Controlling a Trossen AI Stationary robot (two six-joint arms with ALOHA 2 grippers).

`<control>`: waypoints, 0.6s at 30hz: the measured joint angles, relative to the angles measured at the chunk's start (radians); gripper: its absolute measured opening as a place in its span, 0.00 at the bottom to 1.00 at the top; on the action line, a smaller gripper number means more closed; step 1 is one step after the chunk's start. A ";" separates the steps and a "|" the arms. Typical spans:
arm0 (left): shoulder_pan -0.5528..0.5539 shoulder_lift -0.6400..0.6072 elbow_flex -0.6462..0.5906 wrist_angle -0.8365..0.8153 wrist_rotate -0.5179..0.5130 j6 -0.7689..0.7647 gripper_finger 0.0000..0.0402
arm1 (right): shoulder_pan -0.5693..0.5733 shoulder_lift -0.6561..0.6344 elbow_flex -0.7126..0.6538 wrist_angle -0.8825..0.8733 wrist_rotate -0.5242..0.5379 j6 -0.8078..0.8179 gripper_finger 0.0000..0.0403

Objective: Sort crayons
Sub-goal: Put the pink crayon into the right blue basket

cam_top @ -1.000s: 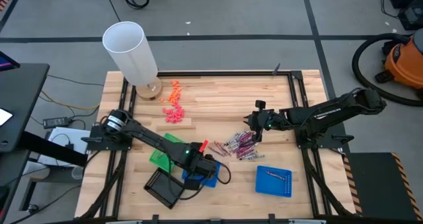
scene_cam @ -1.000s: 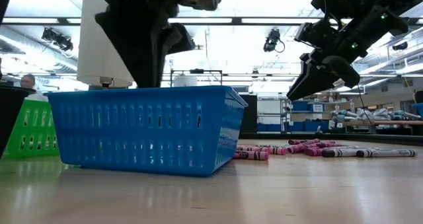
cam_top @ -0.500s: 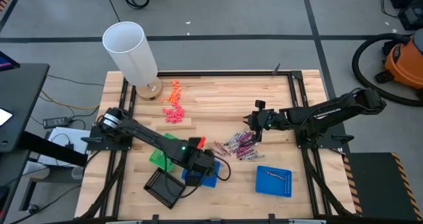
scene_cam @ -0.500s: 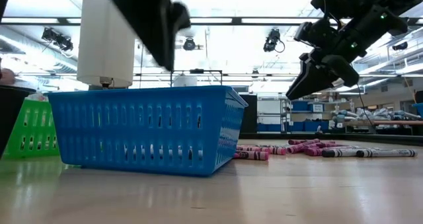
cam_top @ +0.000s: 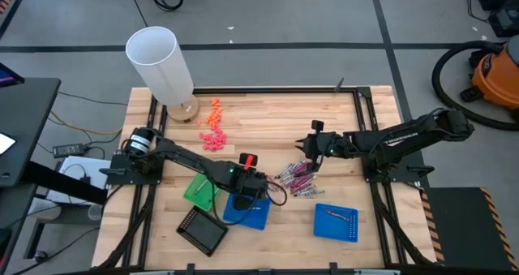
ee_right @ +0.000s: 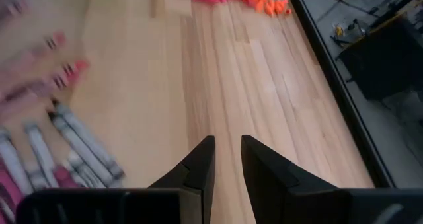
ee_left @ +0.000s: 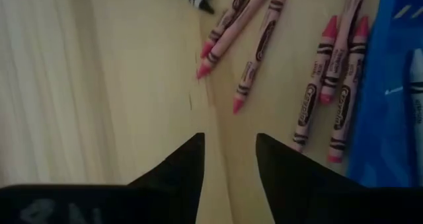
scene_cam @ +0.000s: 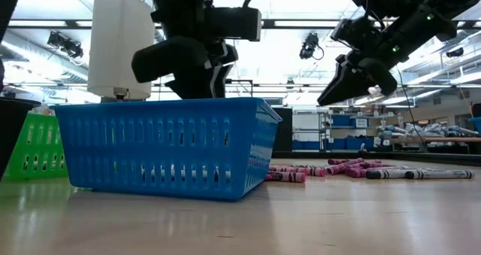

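Many crayons (cam_top: 295, 178) lie loose in a heap on the desk (cam_top: 268, 121), pink ones mixed with grey ones, between the two arms. The left pincer (cam_top: 247, 195) hangs over bare wood just past the far edge of the near blue basket (cam_top: 247, 212), with the heap just beyond it toward the right arm. Its fingers (ee_left: 178, 171) stand slightly apart with nothing between them, and its wrist view shows pink crayons lying on the bare wood ahead of the tips, beside a blue edge. The right pincer (cam_top: 310, 155) hovers above the far edge of the heap, raised off the desk in the low view (scene_cam: 334, 89). Its fingers (ee_right: 201, 161) are also a little apart and hold nothing; grey crayons lie off to one side of them. A second blue tray (cam_top: 336, 221) sits on the near side of the heap from the right pincer. A green basket (cam_top: 199, 188) and a black tray (cam_top: 202, 229) lie beside the near blue basket.
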 joint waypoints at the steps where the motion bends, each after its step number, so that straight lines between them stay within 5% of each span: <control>1: 0.005 -0.003 -0.008 0.026 0.002 0.025 0.36 | -0.003 0.000 0.000 0.016 -0.021 0.010 0.21; 6: 0.046 -0.004 -0.024 0.098 0.089 0.124 0.35 | -0.014 0.013 0.000 0.090 -0.118 0.035 0.21; 18: 0.156 -0.009 -0.075 0.282 0.295 0.242 0.35 | -0.013 0.023 -0.070 0.200 -0.120 0.032 0.21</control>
